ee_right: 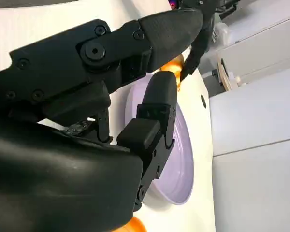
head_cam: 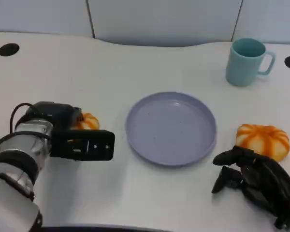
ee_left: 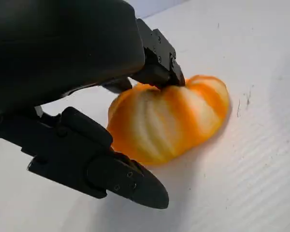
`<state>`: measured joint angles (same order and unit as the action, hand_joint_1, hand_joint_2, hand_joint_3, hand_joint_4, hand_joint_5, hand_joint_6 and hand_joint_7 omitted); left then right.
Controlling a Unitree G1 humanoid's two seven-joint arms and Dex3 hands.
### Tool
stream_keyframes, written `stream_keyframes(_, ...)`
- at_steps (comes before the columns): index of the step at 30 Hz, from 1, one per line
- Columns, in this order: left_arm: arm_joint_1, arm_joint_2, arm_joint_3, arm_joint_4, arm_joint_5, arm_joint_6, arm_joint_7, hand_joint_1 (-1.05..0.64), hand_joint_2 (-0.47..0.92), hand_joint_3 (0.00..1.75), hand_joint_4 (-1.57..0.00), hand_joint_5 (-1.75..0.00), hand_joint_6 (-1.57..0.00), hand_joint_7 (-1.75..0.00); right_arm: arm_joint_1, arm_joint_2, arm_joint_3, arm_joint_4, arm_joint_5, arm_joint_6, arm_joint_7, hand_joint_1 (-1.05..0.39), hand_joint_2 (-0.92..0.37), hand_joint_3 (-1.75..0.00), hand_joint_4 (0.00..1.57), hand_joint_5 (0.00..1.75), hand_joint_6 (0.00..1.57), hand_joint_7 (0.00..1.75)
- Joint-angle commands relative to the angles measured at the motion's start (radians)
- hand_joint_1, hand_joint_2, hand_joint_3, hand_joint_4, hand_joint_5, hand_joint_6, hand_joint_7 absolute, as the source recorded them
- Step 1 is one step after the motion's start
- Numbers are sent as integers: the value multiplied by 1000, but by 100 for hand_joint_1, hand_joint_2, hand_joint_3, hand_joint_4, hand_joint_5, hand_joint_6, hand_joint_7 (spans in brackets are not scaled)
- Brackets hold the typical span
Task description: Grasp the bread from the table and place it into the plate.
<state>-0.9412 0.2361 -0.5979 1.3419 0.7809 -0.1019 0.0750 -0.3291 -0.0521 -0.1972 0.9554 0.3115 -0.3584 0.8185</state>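
Note:
An orange bread with pale stripes (head_cam: 88,121) lies on the white table just beyond my left hand (head_cam: 79,141), left of the lavender plate (head_cam: 171,128). In the left wrist view this bread (ee_left: 169,118) sits on the table between my spread fingers (ee_left: 118,179); one fingertip touches its top edge, the other lies alongside it. A second striped bread (head_cam: 262,140) rests right of the plate, just past my right hand (head_cam: 256,181), which hovers above the table holding nothing. The right wrist view looks past that hand (ee_right: 101,96) to the plate (ee_right: 181,159).
A teal mug (head_cam: 246,61) stands at the back right, beyond the plate. Two dark holes (head_cam: 8,49) mark the table's far corners. A white wall panel runs along the back edge.

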Motion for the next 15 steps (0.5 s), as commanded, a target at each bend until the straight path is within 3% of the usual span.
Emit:
stream_keyframes(1, 2, 4, -9, 13, 11, -7, 102, -39, 74, 1, -52, -157, -43, -138, 32, -6, -1, 1, -5, 13, -8, -55, -92, -8, 66, 137, 80, 80)
stream_keyframes(3, 6, 5, -14, 14, 18, -12, 144, -33, 76, 1, -55, -166, -43, -149, 28, -6, -7, 10, 5, 20, 3, -55, -92, -8, 66, 138, 80, 80)
stream_keyframes(10, 17, 12, -17, 18, 13, -39, 221, -28, 83, 10, -68, -168, -59, -126, 21, -2, -18, 39, 17, 17, 15, -51, -92, -7, 66, 139, 80, 79)
stream_keyframes(11, 18, 13, -14, 18, 9, -43, 222, -27, 82, 18, -66, -161, -59, -123, 21, -1, -18, 38, 15, 16, 14, -52, -92, -6, 66, 139, 80, 79)
stream_keyframes(14, 23, 13, 11, 16, -18, -65, 219, -26, 58, 73, -65, -142, -61, -113, 23, -3, -16, 35, 10, 16, 14, -52, -92, -6, 66, 138, 80, 78)
stream_keyframes(15, 24, 15, 23, 15, -30, -77, 216, -26, 53, 81, -67, -141, -63, -114, 23, -4, -14, 32, 8, 17, 12, -53, -92, -7, 66, 138, 80, 78)
